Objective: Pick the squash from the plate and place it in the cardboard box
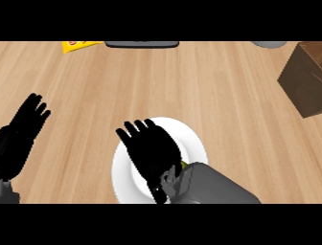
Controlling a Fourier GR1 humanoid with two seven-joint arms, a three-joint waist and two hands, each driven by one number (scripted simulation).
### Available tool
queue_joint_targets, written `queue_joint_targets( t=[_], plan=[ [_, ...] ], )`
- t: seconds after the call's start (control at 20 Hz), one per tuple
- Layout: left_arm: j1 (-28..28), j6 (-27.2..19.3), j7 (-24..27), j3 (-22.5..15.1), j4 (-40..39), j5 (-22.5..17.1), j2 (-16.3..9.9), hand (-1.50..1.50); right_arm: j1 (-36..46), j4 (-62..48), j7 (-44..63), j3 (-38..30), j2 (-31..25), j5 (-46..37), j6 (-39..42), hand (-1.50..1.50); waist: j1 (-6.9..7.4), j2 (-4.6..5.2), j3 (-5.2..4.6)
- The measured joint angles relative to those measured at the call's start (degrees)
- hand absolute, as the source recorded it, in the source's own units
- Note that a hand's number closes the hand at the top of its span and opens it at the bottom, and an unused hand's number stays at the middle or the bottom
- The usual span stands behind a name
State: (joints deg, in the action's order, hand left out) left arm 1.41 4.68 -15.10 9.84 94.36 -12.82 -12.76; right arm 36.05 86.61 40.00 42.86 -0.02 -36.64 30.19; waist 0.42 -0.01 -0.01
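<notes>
The right hand (150,150) lies over the white plate (192,139) in the lower middle of the frame, its fingers straight and spread, holding nothing. Only a tiny yellow-green bit of the squash (183,165) peeks out by the wrist, on the plate. The left hand (18,134) rests at the lower left, open, fingers up. The brown cardboard box (312,81) sits at the upper right, well apart from the plate.

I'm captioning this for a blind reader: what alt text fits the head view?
The right hand, fingers straight, hovers over a round white plate on a wooden counter, hiding most of a yellow squash. The left hand rests open at left; a brown cardboard box stands at upper right.
</notes>
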Motion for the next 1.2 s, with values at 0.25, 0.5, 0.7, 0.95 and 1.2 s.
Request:
queue_joint_targets(
  t=[0.25, 0.5, 0.7, 0.95, 1.2],
  plan=[
    [1.1, -0.4, -1.9, 0.5, 1.0, 0.1, 0.0, 0.00, 1.1, -2.0, 1.8, 2.2, 0.0, 0.5, -1.9, -1.50, 0.02, -0.01, 0.00],
    [1.1, 0.0, -2.0, 0.9, 0.8, 0.3, 0.3, 0.00, -0.9, -3.4, -0.6, 1.7, -0.1, -2.1, -1.1, -1.50, -0.11, -0.01, 0.00],
    [1.3, 0.8, -1.8, 1.7, 0.4, 0.1, -0.1, 0.00, -0.7, -5.4, -1.5, 2.6, 0.0, -2.6, -2.1, -1.50, -0.07, 0.01, 0.00],
    [1.5, 1.5, -2.0, 2.1, 0.2, 0.1, -0.1, 0.00, -1.1, -8.6, -2.4, 4.5, 0.0, -3.1, -4.2, -1.50, 0.02, 0.01, 0.00],
    [0.6, 1.5, -2.4, 2.2, 1.4, 0.3, 0.4, 0.00, -0.2, -11.4, -3.4, 4.5, 0.0, -2.9, -5.3, -1.50, 0.06, 0.02, 0.00]
  ],
)
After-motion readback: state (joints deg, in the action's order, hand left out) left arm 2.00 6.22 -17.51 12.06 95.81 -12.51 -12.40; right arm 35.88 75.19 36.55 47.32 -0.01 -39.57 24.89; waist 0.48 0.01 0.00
